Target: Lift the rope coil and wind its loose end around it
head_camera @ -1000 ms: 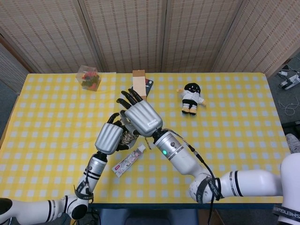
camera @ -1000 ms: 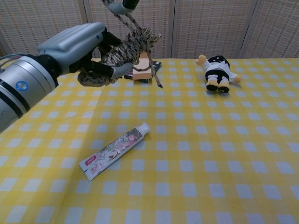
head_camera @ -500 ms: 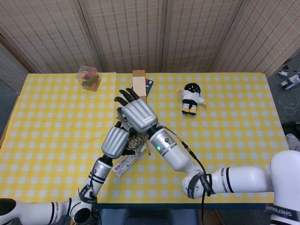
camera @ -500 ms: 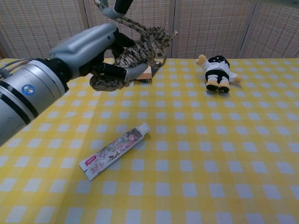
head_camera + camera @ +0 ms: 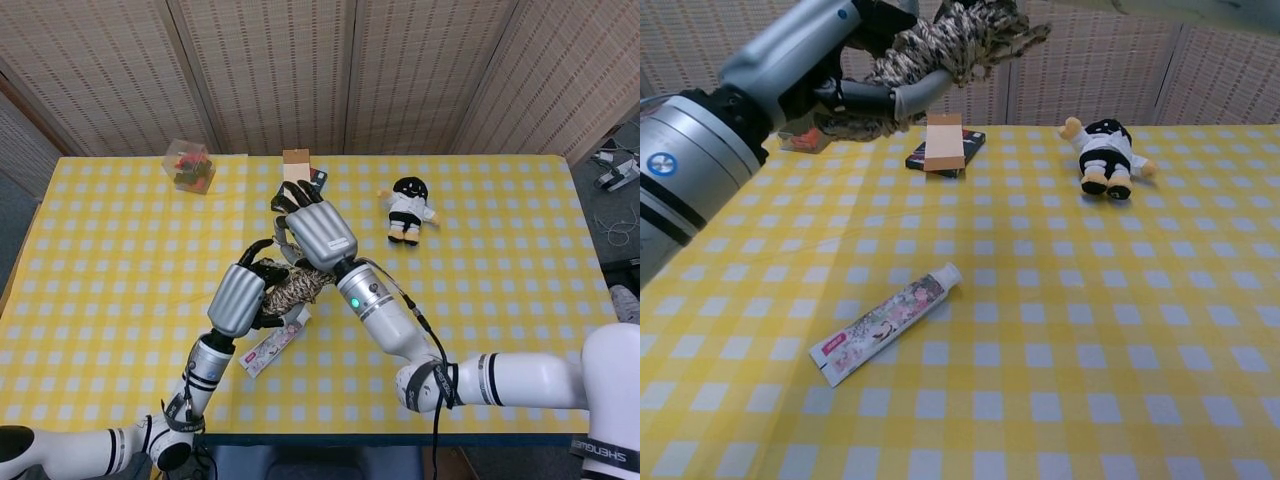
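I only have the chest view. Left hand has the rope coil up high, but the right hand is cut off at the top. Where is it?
Observer: In the head view the right hand sits over the rope coil, directly beside the left hand.
Operator: Is it holding the loose end?
Observer: Cannot tell; its fingers curl down behind the coil, out of sight.
Operator: Anything on the table I'm missing?
Observer: At far left there's a clear box of red items, mostly hidden behind the left arm in your view.
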Robot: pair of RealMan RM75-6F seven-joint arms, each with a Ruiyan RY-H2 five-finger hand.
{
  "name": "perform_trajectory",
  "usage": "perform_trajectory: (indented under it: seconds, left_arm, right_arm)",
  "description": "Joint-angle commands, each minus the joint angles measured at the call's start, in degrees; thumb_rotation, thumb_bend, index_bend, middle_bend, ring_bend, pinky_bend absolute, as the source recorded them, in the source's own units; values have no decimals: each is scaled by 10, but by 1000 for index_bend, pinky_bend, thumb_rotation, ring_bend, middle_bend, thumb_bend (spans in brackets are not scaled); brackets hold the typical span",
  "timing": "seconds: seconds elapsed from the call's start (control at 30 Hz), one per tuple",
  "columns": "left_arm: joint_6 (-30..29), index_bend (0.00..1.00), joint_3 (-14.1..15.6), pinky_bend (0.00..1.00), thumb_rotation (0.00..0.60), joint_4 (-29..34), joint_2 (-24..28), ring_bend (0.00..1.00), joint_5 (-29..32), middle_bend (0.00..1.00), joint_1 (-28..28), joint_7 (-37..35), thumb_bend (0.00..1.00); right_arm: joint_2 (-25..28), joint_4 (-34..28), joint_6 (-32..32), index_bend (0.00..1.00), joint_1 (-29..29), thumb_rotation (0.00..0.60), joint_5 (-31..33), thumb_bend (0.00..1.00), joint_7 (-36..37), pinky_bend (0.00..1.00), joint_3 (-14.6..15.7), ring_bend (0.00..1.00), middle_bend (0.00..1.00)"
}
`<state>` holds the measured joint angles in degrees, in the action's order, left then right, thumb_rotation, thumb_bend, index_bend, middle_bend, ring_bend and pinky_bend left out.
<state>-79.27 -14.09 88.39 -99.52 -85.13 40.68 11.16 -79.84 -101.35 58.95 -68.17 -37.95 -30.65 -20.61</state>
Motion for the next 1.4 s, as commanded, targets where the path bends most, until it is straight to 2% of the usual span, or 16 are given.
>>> perform_trajectory:
  seconds: [0.03, 0.27, 0.87, 1.4]
  left_arm:
    - [-7, 770, -2, 155, 388, -11, -1, 505, -5, 732, -4, -15, 358]
    - [-5, 770, -2, 155, 414, -27, -1, 505, -6, 731, -7, -21, 357]
    - [-8, 770, -16, 155, 418, -30, -4, 505, 1, 731, -12, -34, 357]
    - [-17, 771, -24, 155, 417, -15, 6, 505, -4, 731, -16, -51, 357]
  right_arm:
    - [5, 4, -7, 629, 12, 600, -7, 413, 20, 0, 4, 0, 197]
    - [7, 15, -14, 629, 27, 600, -30, 413, 58, 0, 4, 0, 197]
    - [10, 29, -25, 629, 40, 600, -40, 413, 87, 0, 5, 0, 197]
    - [-5, 43, -34, 629, 49, 600, -49, 413, 90, 0, 26, 0, 195]
